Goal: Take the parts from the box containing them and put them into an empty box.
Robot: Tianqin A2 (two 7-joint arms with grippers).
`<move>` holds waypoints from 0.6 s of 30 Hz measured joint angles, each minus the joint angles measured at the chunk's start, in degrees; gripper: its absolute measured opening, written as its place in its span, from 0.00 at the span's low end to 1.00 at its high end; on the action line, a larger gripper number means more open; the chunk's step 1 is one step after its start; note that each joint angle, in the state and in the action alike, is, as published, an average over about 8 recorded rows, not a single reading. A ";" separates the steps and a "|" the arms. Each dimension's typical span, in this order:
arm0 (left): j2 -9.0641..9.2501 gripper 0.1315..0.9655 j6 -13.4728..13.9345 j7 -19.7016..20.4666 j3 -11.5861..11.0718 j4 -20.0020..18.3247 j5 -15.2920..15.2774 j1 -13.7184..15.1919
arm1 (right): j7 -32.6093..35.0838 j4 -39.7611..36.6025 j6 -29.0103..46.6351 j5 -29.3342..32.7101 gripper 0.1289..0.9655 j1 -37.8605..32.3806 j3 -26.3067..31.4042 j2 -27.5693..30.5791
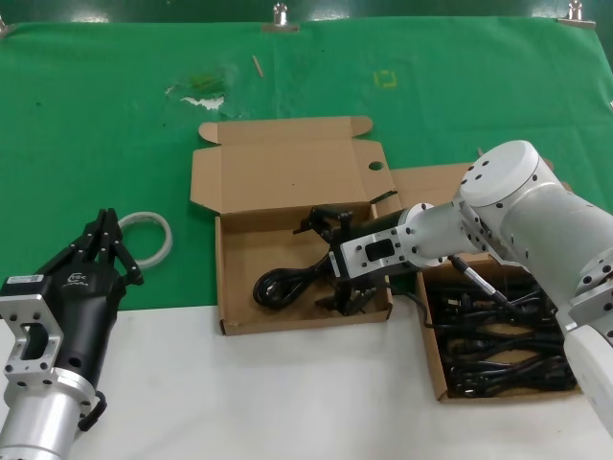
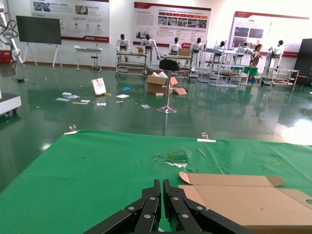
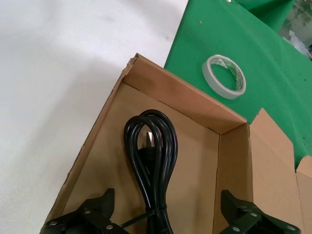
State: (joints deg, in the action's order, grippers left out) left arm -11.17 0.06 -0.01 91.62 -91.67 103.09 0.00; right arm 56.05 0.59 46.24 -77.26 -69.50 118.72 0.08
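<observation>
While its jaws stand wide apart on either side of a looped black power cord (image 3: 151, 165), the right gripper (image 1: 337, 261) reaches low inside the left box (image 1: 230, 278), gripping nothing. That cord bundle lies flat on the cardboard floor of this box, its loop end toward the box's left wall. The hinged lid (image 1: 287, 163) stands open behind, a small round hole near its right corner. Just to the right, touching or nearly so, sits the box containing them (image 1: 436, 369), packed with a dense tangle of black cords (image 1: 503, 350) and partly hidden by the right arm. Both cartons straddle the green cloth (image 1: 96, 115) and the white counter (image 1: 287, 402). A whitish tape ring (image 1: 153, 235) lies on the cloth beside the left gripper (image 1: 107, 225), whose jaws are pressed together, parked at the counter's left.
</observation>
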 joint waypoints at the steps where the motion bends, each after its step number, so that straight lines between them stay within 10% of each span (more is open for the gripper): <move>1: 0.00 0.03 0.00 0.00 0.00 0.00 0.00 0.00 | 0.00 0.00 0.00 0.00 0.64 0.00 0.00 0.00; 18: 0.00 0.16 0.00 0.00 0.00 0.00 0.00 0.00 | 0.00 0.00 0.00 0.00 0.93 0.00 0.00 0.00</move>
State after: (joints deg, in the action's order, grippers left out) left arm -11.17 0.06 -0.01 91.62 -91.67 103.09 0.00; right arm 56.05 0.60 46.24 -77.26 -69.50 118.72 0.08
